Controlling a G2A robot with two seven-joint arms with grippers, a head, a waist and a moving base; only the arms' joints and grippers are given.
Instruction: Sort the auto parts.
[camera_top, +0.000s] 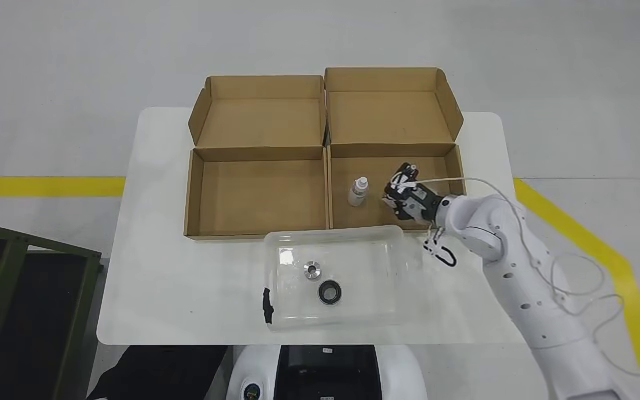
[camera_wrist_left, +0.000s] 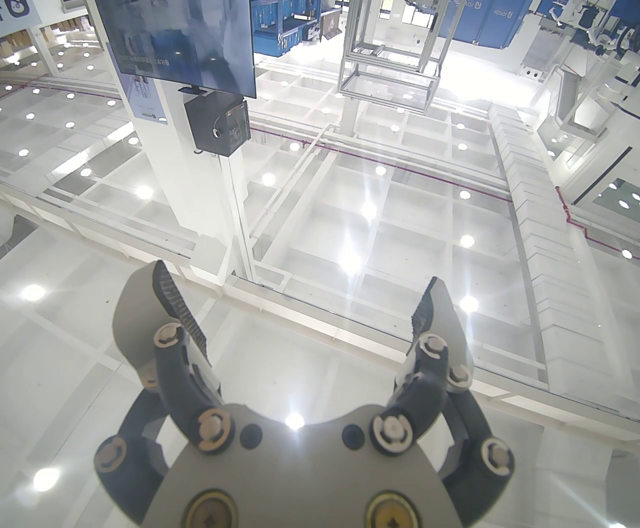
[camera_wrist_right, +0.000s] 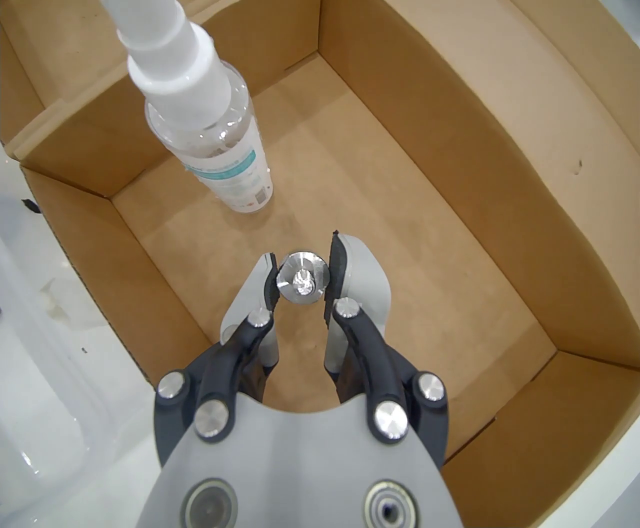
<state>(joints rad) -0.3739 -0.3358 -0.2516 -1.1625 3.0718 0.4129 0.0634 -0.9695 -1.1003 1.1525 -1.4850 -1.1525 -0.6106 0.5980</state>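
Note:
My right gripper (camera_wrist_right: 301, 277) (camera_top: 401, 192) hangs over the right cardboard box (camera_top: 445, 205), shut on a small round silver metal part (camera_wrist_right: 303, 284). A clear bottle with a white cap (camera_wrist_right: 210, 125) (camera_top: 357, 191) stands upright in the same box (camera_wrist_right: 500, 200), just beyond the gripper. A clear plastic tray (camera_top: 400, 300) in front of the boxes holds a silver metal piece (camera_top: 312, 268) and a black ring (camera_top: 331, 292). A small black part (camera_top: 267, 305) sits at the tray's left edge. My left gripper (camera_wrist_left: 300, 305) is open, pointing up at the ceiling with nothing between its fingers.
The left cardboard box (camera_top: 255, 195) sits beside the right one, both with lids folded back. They rest on a white table (camera_top: 150, 260). Yellow floor tape (camera_top: 60, 186) runs on both sides of the table.

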